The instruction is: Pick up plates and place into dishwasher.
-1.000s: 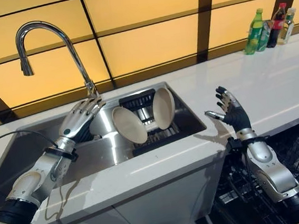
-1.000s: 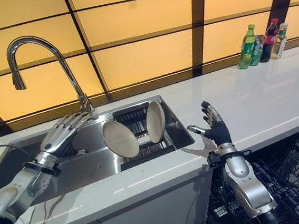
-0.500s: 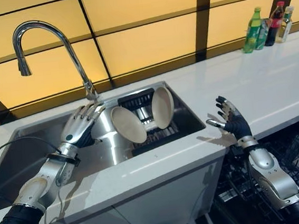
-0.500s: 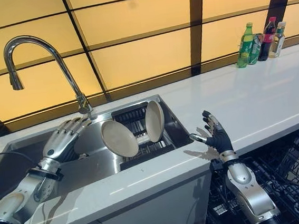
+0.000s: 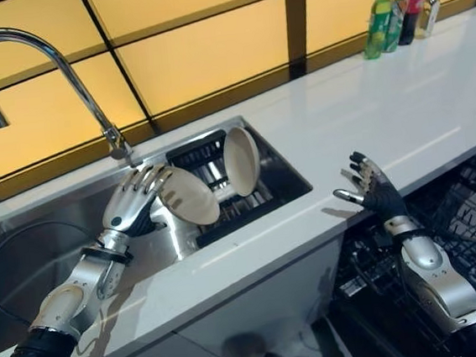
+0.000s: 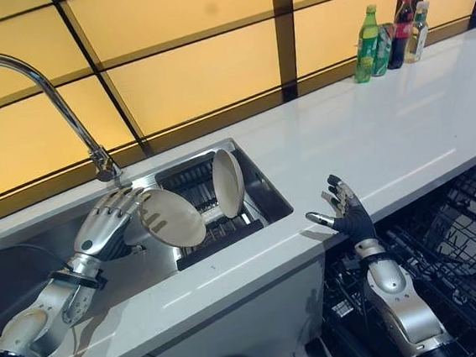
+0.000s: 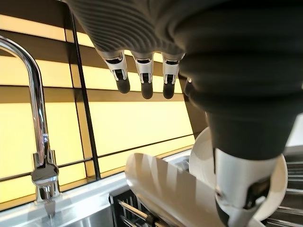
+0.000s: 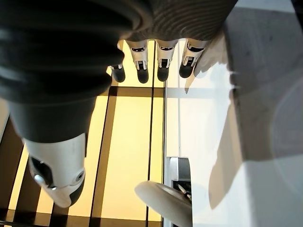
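I see two cream plates standing on edge in the black rack point(image 5: 223, 201) inside the sink point(image 5: 25, 241): the near plate point(image 5: 187, 196) leans toward nine o'clock, the far plate point(image 5: 241, 160) stands more upright just behind it at about two o'clock from it. My left hand point(image 5: 134, 197) is at the near plate's nine o'clock edge with its fingers spread and nearly straight, fingertips at the rim; I cannot tell whether they touch it, and nothing is gripped yet. In the left wrist view the thumb point(image 7: 241, 189) hangs in front of the plate's face while the fingers sit above it. I judge these plates stiff, glazed and slick, fairly light but breakable, so I would pinch the upper rim with thumb on one face and fingers on the other, then lift straight out of the rack slots. My right hand point(image 5: 373, 192) waits spread wide at the counter point(image 5: 401, 120) edge, above the open dishwasher point(image 5: 471, 232) at four o'clock.
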`<state>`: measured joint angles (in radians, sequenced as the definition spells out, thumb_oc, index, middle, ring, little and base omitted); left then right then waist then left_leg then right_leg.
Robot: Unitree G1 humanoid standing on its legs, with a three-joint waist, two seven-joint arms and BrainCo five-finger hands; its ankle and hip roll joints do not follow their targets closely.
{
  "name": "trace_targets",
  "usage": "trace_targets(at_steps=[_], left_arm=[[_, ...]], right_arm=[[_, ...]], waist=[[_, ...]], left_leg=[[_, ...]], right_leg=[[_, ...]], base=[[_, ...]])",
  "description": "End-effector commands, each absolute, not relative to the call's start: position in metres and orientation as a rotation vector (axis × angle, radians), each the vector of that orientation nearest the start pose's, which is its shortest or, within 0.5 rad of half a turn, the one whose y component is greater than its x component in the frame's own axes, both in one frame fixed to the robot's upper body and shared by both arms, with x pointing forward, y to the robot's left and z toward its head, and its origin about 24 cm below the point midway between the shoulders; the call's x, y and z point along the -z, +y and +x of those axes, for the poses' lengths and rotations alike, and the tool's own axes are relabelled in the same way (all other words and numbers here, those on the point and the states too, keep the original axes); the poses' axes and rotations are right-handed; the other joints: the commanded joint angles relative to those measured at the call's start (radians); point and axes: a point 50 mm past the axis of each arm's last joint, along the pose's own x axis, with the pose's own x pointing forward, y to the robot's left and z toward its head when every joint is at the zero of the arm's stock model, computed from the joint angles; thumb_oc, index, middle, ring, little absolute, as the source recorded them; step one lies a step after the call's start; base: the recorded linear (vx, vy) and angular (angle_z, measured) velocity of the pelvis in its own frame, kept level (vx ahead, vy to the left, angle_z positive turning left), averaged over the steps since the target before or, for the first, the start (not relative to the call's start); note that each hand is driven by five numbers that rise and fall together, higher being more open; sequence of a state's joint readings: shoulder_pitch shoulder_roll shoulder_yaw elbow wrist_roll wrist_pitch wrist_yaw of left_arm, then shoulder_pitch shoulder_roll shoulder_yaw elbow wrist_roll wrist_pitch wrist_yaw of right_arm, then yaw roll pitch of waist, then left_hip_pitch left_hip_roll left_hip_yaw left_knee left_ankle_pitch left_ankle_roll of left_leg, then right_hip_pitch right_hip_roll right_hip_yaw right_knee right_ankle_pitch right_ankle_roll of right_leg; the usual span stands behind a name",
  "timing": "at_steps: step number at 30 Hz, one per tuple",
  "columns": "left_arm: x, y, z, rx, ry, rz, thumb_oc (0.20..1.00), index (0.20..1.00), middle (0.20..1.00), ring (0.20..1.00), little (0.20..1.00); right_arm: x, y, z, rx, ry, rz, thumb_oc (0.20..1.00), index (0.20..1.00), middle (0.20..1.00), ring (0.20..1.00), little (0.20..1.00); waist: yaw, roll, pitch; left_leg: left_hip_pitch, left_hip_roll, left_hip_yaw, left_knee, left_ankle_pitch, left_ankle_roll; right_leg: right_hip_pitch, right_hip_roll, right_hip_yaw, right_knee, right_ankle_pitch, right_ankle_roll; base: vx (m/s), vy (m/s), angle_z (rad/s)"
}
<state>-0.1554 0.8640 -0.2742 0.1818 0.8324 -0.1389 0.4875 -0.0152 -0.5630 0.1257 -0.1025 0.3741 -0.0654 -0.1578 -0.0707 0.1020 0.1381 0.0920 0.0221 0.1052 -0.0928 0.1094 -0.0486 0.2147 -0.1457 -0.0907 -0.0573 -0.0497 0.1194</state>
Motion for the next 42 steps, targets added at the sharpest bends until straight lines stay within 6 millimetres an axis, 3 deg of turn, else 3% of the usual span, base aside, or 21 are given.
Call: trace_targets(at_steps=[1,8,17,25,31,39,41,42], left_arm=[[-0.135,0.266,0.287,-0.217,-0.532,1.673,1.000,1.000,1.000,1.000,1.000],[-0.132,0.266,0.285,-0.223,-0.512,1.719,1.000,1.000,1.000,1.000,1.000],[-0.111,0.262,0.283,-0.090,-0.409,1.832,1.000,1.000,1.000,1.000,1.000],[-0.101,0.253,0.285,-0.075,-0.443,1.847,1.000,1.000,1.000,1.000,1.000],[-0.110,0.251,0.295,-0.112,-0.469,1.864,1.000,1.000,1.000,1.000,1.000],[-0.141,0.262,0.315,-0.283,-0.467,1.942,1.000,1.000,1.000,1.000,1.000],[-0.156,0.266,0.322,-0.355,-0.473,1.976,1.000,1.000,1.000,1.000,1.000],[-0.162,0.267,0.325,-0.384,-0.470,1.985,0.580,0.580,0.580,0.580,0.580]], right_arm=[[-0.110,-0.216,0.261,-0.012,-0.222,-0.172,1.000,1.000,1.000,1.000,1.000],[-0.101,-0.218,0.256,-0.003,-0.193,-0.174,1.000,1.000,1.000,1.000,1.000],[-0.098,-0.225,0.251,-0.008,-0.158,-0.194,1.000,1.000,1.000,1.000,1.000],[-0.096,-0.230,0.249,0.014,-0.131,-0.212,1.000,1.000,1.000,1.000,1.000],[-0.104,-0.233,0.253,0.035,-0.162,-0.224,1.000,1.000,1.000,1.000,1.000],[-0.126,-0.230,0.265,0.049,-0.268,-0.224,1.000,1.000,1.000,1.000,1.000],[-0.134,-0.227,0.270,0.047,-0.303,-0.223,1.000,1.000,1.000,1.000,1.000],[-0.137,-0.225,0.273,0.045,-0.315,-0.222,1.000,1.000,1.000,1.000,1.000]], waist=[[0.007,-0.039,0.026],[0.002,-0.039,0.036],[-0.012,-0.032,0.043],[-0.026,-0.035,0.061],[-0.033,-0.038,0.092],[-0.046,-0.053,0.159],[-0.053,-0.058,0.181],[-0.054,-0.059,0.188]], left_leg=[[0.029,-0.039,-0.019,0.007,-0.083,0.035],[0.037,-0.042,-0.026,0.011,-0.075,0.035],[0.042,-0.045,-0.030,0.021,-0.061,0.035],[0.033,-0.048,-0.031,0.043,-0.063,0.038],[-0.015,-0.050,-0.022,0.060,-0.065,0.041],[-0.108,-0.049,-0.003,0.079,-0.062,0.047],[-0.136,-0.047,0.002,0.085,-0.058,0.046],[-0.146,-0.046,0.006,0.086,-0.057,0.046]], right_leg=[[-0.152,-0.024,0.067,0.008,0.144,0.034],[-0.143,-0.033,0.068,0.014,0.149,0.041],[-0.143,-0.042,0.082,0.032,0.160,0.046],[-0.152,-0.049,0.092,0.053,0.155,0.052],[-0.196,-0.052,0.106,0.060,0.158,0.055],[-0.277,-0.052,0.131,0.053,0.175,0.055],[-0.304,-0.050,0.140,0.052,0.182,0.051],[-0.314,-0.049,0.142,0.050,0.185,0.050]], base=[[0.03,-0.015,-0.04],[0.06,0.000,-0.01],[0.06,0.027,-0.04],[0.06,0.019,-0.03],[-0.08,0.010,-0.08],[-0.16,-0.009,-0.13],[-0.18,-0.008,-0.16],[-0.18,-0.005,-0.21]])
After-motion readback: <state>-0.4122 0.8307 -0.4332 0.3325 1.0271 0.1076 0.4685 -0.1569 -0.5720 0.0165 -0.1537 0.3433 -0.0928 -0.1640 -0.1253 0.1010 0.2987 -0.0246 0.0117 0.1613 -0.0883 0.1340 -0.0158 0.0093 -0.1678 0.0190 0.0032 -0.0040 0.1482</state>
